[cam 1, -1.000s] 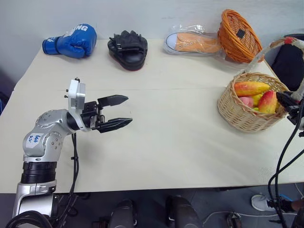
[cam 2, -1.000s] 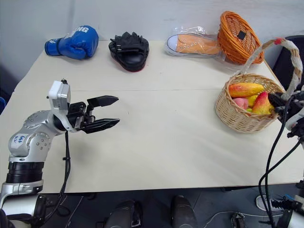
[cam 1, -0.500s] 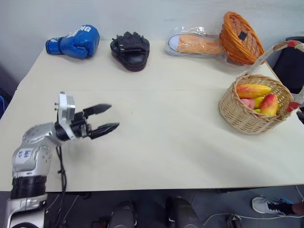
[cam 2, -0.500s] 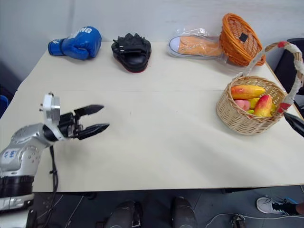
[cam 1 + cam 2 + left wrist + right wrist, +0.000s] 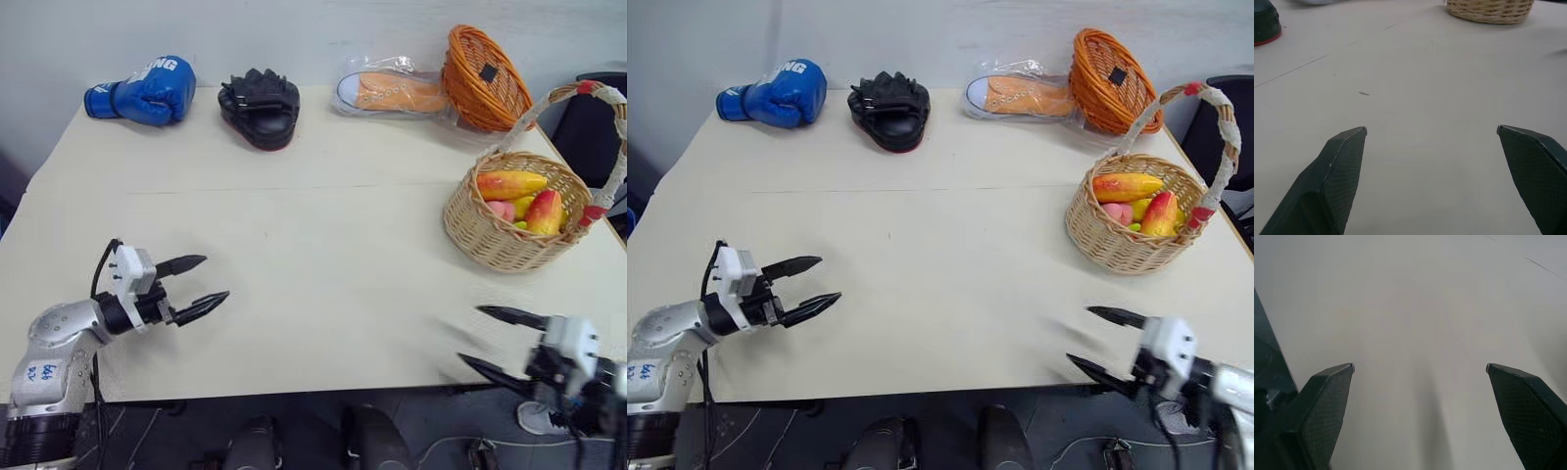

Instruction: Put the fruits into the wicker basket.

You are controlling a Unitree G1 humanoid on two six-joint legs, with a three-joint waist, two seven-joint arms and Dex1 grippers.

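The wicker basket (image 5: 509,240) stands at the table's right edge, its tall handle (image 5: 617,137) wrapped in white cloth with red ends. Inside lie the fruits: a yellow-and-red mango (image 5: 511,183), another red-yellow piece (image 5: 546,211) and a pink peach (image 5: 503,210). My left gripper (image 5: 201,284) hovers open and empty over the table's near left part, pointing right. My right gripper (image 5: 485,340) is open and empty at the near right edge, well below the basket, pointing left. The basket (image 5: 1490,10) also shows far off in the left wrist view.
Along the table's far edge lie a blue boxing glove (image 5: 142,91), a black punch mitt (image 5: 261,105), an orange shoe in clear wrap (image 5: 392,90) and a tipped bright-orange basket (image 5: 480,76). A broad bare tabletop (image 5: 323,255) stretches between the grippers.
My right gripper left the basket, swung down and back to the near right table edge and now stands open. My left gripper sank toward the near left. The camera shifted slightly.
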